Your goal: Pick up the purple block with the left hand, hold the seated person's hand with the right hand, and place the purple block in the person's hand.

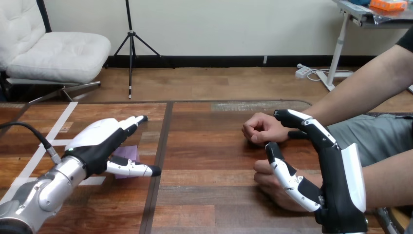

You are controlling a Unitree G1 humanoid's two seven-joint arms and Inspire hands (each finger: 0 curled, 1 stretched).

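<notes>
My left hand [100, 140] hangs spread over the purple block [129, 152], which lies on the worktop [209, 161] at 9 o'clock and, as I judge it, is not yet gripped or lifted. At 4 o'clock my right hand [336, 168] is open over the person's lower hand [268, 184], with no clasp visible. Pickup, hold and handover all remain.

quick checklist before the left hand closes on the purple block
1. Purple block lying on the wooden table: ok, partly hidden under the left hand.
2. Left hand open for the grasp: ok, fingers straight, thumb spread.
3. Block gripped: not ok, nothing curled round it.
4. Right hand holding the person's lower hand: not ok, fingers bent, thumb merely over it.
5. Person's lower hand palm up: cannot tell.
</notes>
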